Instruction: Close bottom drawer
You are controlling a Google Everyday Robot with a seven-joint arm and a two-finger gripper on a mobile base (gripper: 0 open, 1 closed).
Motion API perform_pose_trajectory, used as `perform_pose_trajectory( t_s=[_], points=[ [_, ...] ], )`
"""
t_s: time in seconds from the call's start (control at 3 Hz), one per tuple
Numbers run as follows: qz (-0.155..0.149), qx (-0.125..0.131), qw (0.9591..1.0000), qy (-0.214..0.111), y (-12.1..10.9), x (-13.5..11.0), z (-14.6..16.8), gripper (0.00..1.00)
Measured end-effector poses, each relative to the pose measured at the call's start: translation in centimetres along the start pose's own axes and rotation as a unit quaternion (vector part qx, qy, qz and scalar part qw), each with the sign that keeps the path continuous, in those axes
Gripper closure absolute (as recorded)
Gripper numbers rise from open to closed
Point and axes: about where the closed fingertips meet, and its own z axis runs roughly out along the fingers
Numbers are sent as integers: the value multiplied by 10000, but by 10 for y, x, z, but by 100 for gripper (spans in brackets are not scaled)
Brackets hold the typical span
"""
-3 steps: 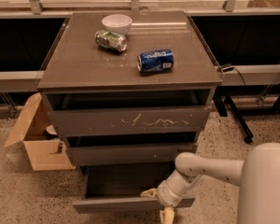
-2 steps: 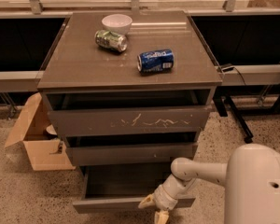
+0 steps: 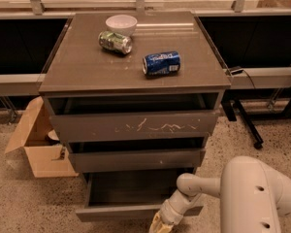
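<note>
The bottom drawer (image 3: 117,211) of the grey-brown cabinet is pulled out, and its shallow box (image 3: 136,187) looks empty. Its plain front faces the floor edge of the view. My gripper (image 3: 160,224) is low at the bottom edge of the view, right at the drawer's front face, a little right of its middle. It is partly cut off by the picture's edge. My white arm (image 3: 254,198) reaches in from the lower right.
The scratched top drawer (image 3: 136,126) and the middle drawer (image 3: 136,159) stand slightly out. On the cabinet top lie a white bowl (image 3: 121,23), a green can (image 3: 115,41) and a blue can (image 3: 161,63). An open cardboard box (image 3: 36,144) stands at the left.
My gripper has moved a little left and down along the bottom drawer's front. The drawer stands about as far out as before.
</note>
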Motion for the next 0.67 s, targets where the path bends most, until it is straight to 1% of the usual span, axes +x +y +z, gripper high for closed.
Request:
perform_pose_trajectory(
  t_s=[0.33,0.67],
  points=[
    [282,-20,9996,-97,-13,27,16,96],
    [311,27,9994,-112,-19,31,17,100]
  ],
)
